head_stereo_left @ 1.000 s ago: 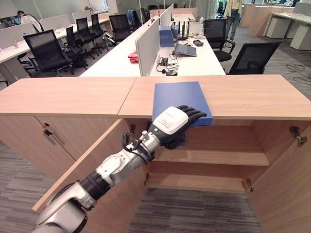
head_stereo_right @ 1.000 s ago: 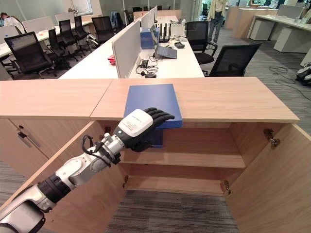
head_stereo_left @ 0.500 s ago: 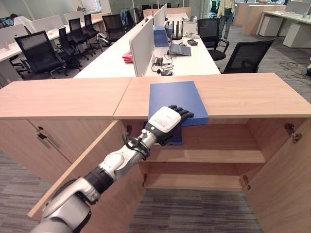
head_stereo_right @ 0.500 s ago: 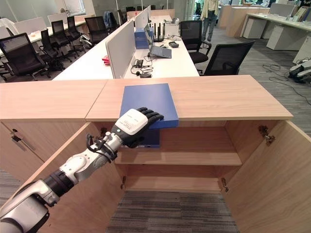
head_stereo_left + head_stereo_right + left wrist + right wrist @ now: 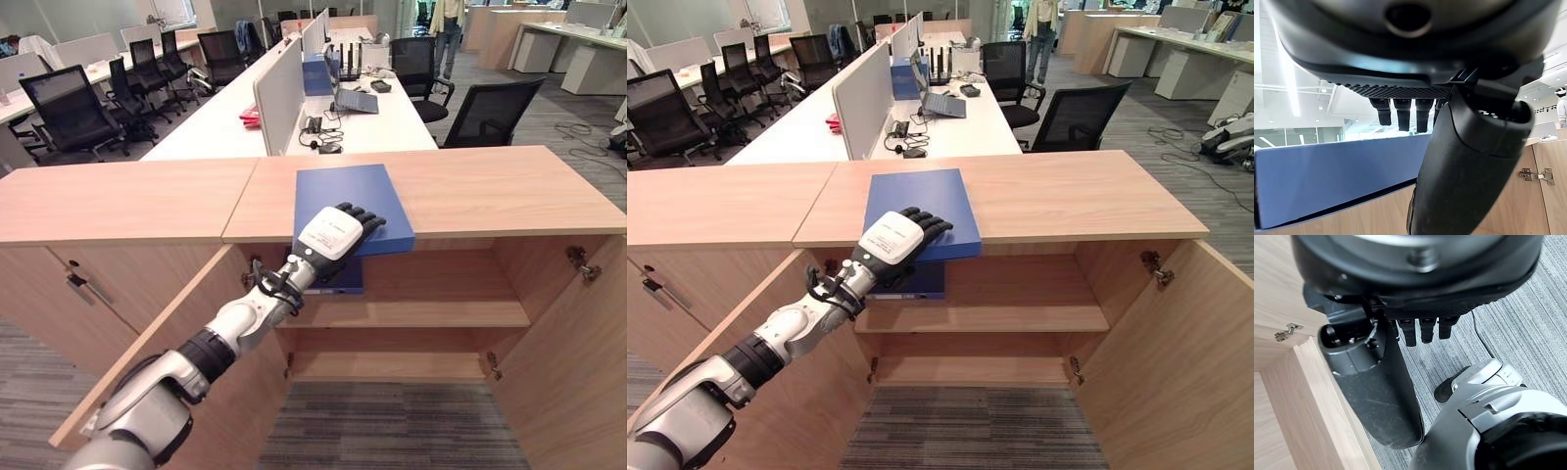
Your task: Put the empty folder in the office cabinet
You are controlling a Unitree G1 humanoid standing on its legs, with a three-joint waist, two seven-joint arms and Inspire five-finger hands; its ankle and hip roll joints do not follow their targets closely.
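A blue folder (image 5: 353, 191) lies flat on the wooden cabinet top (image 5: 490, 186), with its near end jutting past the front edge. My left hand (image 5: 333, 233) is at that near end, open. Its fingers (image 5: 1400, 112) stretch straight over the folder's top (image 5: 1327, 171), and the thumb sits below the edge. Both cabinet doors stand open. A second blue folder (image 5: 338, 279) rests on the upper shelf (image 5: 441, 313), just under the hand. My right hand (image 5: 1376, 382) hangs relaxed above the carpet, beside a cabinet door.
The left door (image 5: 167, 343) swings out under my left arm, and the right door (image 5: 578, 362) stands open at the far right. Behind the cabinet are white desks with a laptop (image 5: 358, 98) and several black office chairs. A person (image 5: 446, 20) stands far back.
My left hand has slid a little left along the folder's near end. The folder has stayed put on the cabinet top. The camera has shifted slightly.
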